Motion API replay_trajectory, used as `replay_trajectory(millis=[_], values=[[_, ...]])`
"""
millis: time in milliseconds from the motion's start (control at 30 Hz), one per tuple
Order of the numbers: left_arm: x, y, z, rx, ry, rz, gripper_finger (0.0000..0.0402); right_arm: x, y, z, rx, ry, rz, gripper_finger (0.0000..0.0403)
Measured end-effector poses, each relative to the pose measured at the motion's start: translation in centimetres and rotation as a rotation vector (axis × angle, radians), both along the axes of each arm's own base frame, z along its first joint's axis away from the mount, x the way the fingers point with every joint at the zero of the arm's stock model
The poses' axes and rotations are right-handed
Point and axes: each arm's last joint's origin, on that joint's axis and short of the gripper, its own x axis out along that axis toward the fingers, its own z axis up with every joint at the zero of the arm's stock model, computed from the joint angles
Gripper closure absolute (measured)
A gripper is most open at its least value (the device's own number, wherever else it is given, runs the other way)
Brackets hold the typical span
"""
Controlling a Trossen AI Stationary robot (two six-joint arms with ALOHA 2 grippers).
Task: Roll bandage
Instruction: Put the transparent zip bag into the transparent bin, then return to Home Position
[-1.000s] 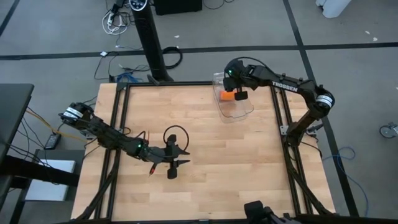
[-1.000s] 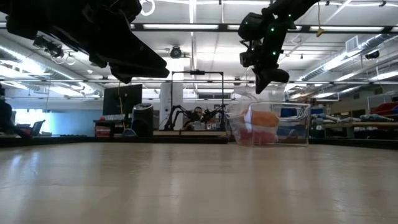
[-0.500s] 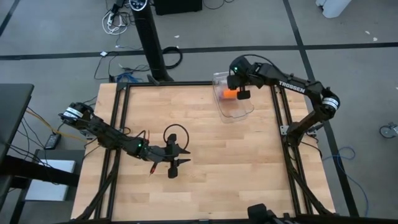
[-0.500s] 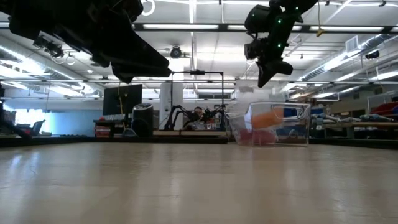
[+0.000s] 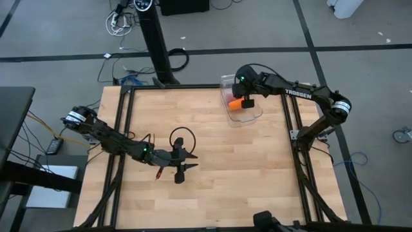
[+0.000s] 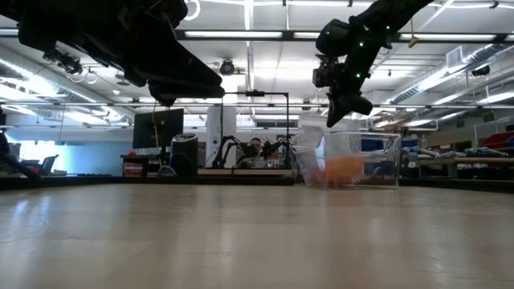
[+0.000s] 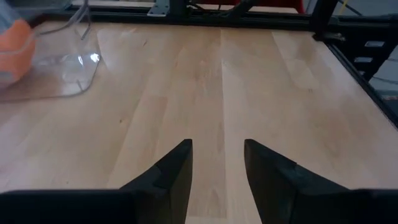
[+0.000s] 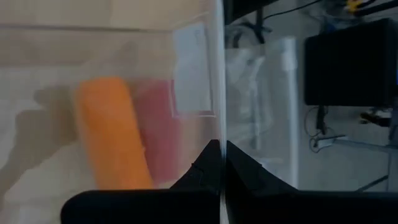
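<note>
The bandage (image 5: 237, 102) is a bright orange roll lying on the floor of a clear plastic container (image 5: 252, 116) at the table's far right. A pink bundle (image 8: 160, 134) lies beside the roll (image 8: 112, 134). My right gripper (image 5: 248, 102) hangs over the container's rim, slanting down, shut, its fingers (image 8: 205, 171) meeting on nothing. My left gripper (image 5: 192, 162) hovers above the bare table at the near left, open, with nothing between its fingers (image 7: 177, 168). My right gripper is above the container's thin clear wall, with nothing between the two shut fingers. It comes from above, slanting down. The wall only lines up in my wrist view with the seam between the fingers. The container's bottom stays on the table.
A black frame rail (image 5: 293, 138) runs along the table's right edge, close to the container. Bare wood (image 5: 244, 167) spreads between the two arms. A red-tipped cable (image 5: 156, 175) hangs by the left arm.
My right gripper has risen a little, then sunk again toward the container while tipping further down, staying shut. The orange roll has dropped from high in the container, on the pink bundle, to the container's floor beside it.
</note>
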Motion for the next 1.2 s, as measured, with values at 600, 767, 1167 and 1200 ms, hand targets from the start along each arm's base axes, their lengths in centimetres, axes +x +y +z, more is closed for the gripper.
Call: replay_trajectory(millis=[600,767,1167,1200], values=[[0.6,1.3,0.3,0.040,-0.024,0.007,0.0281,-0.1,-0.6,0.3,0.055,-0.145,-0.141,0.0291],[0.6,1.1,1.6,-0.004,-0.066,-0.128,0.0355,-0.4,1.6,1.1,0.165,-0.169,-0.085,0.0285],[-2.7,2.2,7.3,0.054,-0.211,-0.290,0.0396,-0.4,8.5,1.7,0.475,-0.477,0.134,0.0399],[-3.0,2.4,7.6,0.055,-0.211,-0.287,0.0396,-0.4,9.1,1.4,0.470,-0.514,0.153,0.0400]])
